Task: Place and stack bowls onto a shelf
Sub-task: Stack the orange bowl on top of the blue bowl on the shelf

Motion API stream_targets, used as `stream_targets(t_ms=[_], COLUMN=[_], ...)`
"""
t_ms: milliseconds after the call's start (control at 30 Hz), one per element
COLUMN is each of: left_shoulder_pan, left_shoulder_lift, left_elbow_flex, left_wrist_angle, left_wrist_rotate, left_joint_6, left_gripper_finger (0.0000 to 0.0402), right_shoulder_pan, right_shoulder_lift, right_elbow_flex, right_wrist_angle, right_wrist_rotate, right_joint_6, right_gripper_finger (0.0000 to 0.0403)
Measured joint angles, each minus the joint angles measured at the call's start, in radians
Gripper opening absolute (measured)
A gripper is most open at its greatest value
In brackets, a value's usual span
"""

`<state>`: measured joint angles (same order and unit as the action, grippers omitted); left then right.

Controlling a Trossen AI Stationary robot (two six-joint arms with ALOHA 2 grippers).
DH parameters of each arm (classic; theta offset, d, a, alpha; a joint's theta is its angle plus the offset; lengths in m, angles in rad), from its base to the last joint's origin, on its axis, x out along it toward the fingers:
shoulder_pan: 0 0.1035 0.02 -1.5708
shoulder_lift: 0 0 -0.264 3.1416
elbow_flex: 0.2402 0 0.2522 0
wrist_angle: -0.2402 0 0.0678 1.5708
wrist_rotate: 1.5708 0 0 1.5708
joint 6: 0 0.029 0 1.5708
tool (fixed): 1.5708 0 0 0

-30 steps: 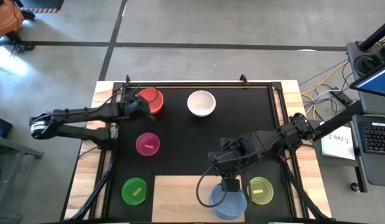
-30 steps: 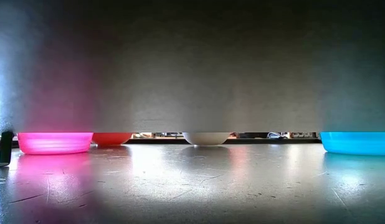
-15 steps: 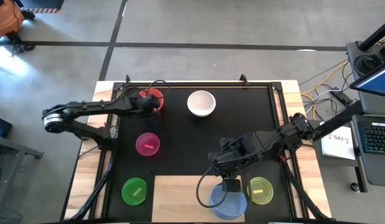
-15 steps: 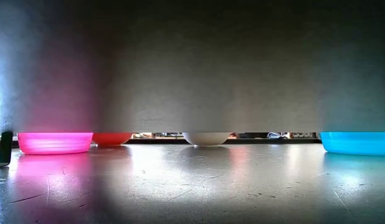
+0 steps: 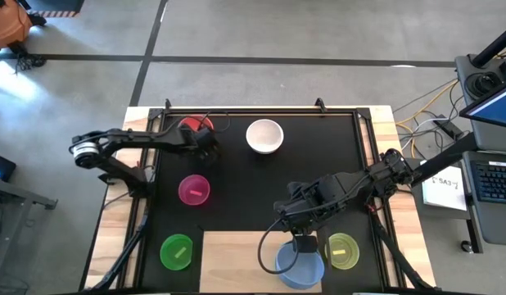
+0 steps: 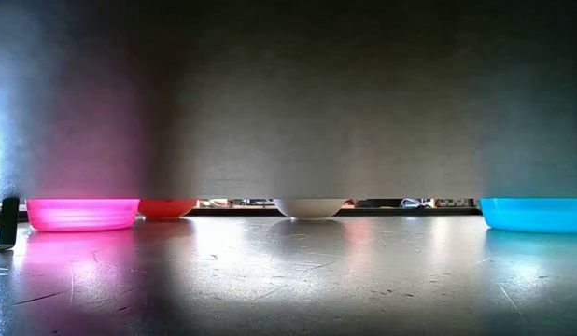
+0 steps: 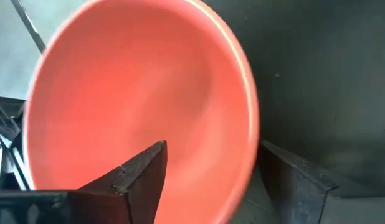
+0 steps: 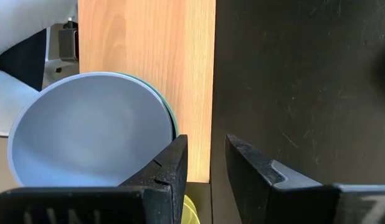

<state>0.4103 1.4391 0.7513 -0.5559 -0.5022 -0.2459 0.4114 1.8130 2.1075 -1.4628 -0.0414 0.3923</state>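
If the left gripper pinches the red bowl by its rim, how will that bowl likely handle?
The red bowl looks like thin, smooth plastic, so probably light, slightly flexible and perhaps slippery. The left gripper is open with the rim between its fingers; held at one edge, the bowl would likely hang tilted. Its wide, shallow shape suggests it slides rather than tips if nudged.
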Motion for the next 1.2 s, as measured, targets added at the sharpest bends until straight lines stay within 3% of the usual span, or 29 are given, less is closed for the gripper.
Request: stream_targets(t_ms=[233,567,733,1033,1200], left_shoulder_pan=[-0.001,-0.001,-0.001,-0.001,-0.001], left_shoulder_lift=[0.027,0.019,0.022,0.064,0.082], left_elbow_flex=[0.001,0.002,0.002,0.001,0.001], left_wrist_angle=[-0.018,-0.166,-0.186,-0.186,-0.186], left_wrist_rotate=[0.014,-0.173,-0.147,0.069,0.015], left_joint_6=[-0.036,-0.162,-0.164,-0.069,-0.068], left_gripper_finger=[0.0202,0.0201,0.0201,0.0201,0.0201], right_shoulder_pan=[0.0,0.0,0.0,0.0,0.0], right_shoulder_lift=[0.0,0.0,0.0,0.0,0.0], right_elbow_flex=[0.0,0.0,0.0,0.0,0.0], right_wrist_angle=[0.001,0.001,0.001,0.001,0.001], right_wrist_rotate=[0.001,0.018,0.018,0.018,0.018], right_joint_6=[-0.004,-0.013,-0.013,-0.011,-0.011], right_gripper_finger=[0.0096,0.0096,0.0096,0.0096,0.0096])
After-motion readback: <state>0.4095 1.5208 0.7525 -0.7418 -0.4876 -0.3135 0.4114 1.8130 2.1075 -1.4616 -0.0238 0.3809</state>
